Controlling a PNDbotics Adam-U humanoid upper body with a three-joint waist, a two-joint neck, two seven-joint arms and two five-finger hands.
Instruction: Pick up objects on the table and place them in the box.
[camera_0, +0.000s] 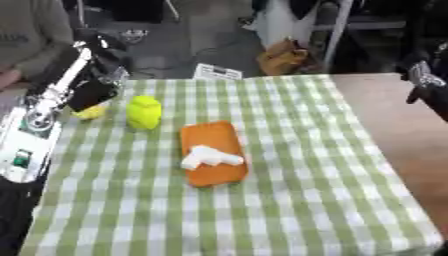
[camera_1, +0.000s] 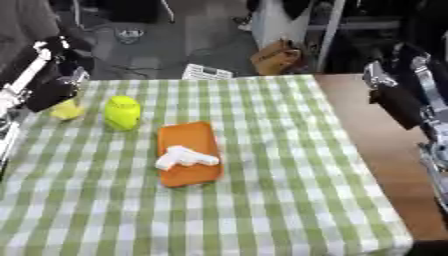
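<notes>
Objects for the box lie on the left half of the green-checked table (camera_0: 297, 200): an orange tray (camera_0: 213, 152) with its long axis running near to far and a white piece (camera_0: 208, 157) on top, a yellow-green lump (camera_0: 144, 112) just beyond it to the left, and a small yellow thing (camera_0: 90, 113) at the far-left edge. No box shows. Left robot hand (camera_0: 87, 92) hangs right over that yellow thing, clearly the nearer one; I cannot tell its finger state. Right robot hand (camera_1: 398, 102) sits well apart beyond the cloth's right edge, its fingers likewise unclear.
</notes>
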